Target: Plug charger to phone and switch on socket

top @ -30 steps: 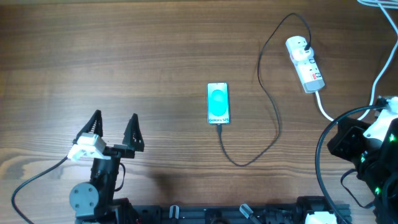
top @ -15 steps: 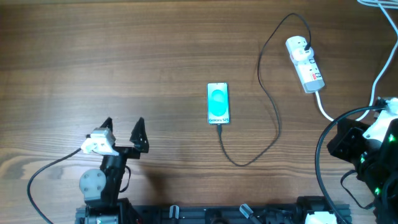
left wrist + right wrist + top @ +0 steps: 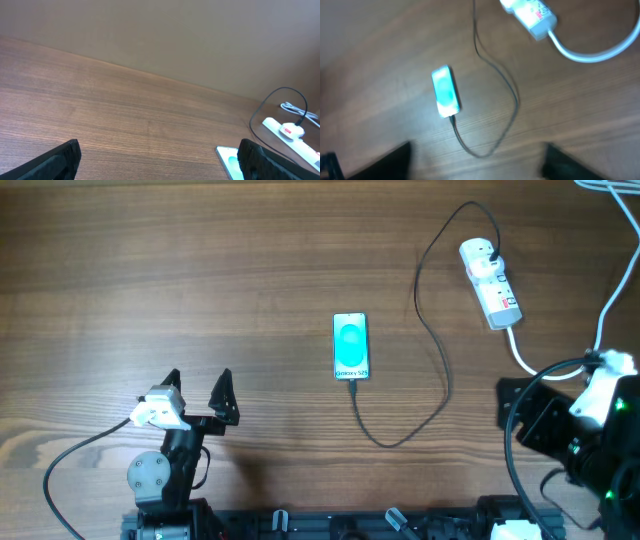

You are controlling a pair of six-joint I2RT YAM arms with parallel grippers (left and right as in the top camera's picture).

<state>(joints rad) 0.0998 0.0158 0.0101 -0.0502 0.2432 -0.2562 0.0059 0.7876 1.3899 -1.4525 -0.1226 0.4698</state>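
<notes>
The small rectangular cyan-screened phone [image 3: 350, 347] is lying mid-frame, with the thin black charger cable [image 3: 417, 290] touching its lower end and looping to the white oblong socket strip [image 3: 490, 283] at upper right. The left gripper [image 3: 198, 380], lower left, and the right gripper [image 3: 480, 162], lower right, are both gaping wide and holding nothing.

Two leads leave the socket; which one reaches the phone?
The thin black charger cable, looping from the socket to the phone's near end. The thick white cord runs off right instead.

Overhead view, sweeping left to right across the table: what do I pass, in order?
left pincer → phone → socket → right arm. The charger cable spans from phone to socket, so it is left out.
</notes>
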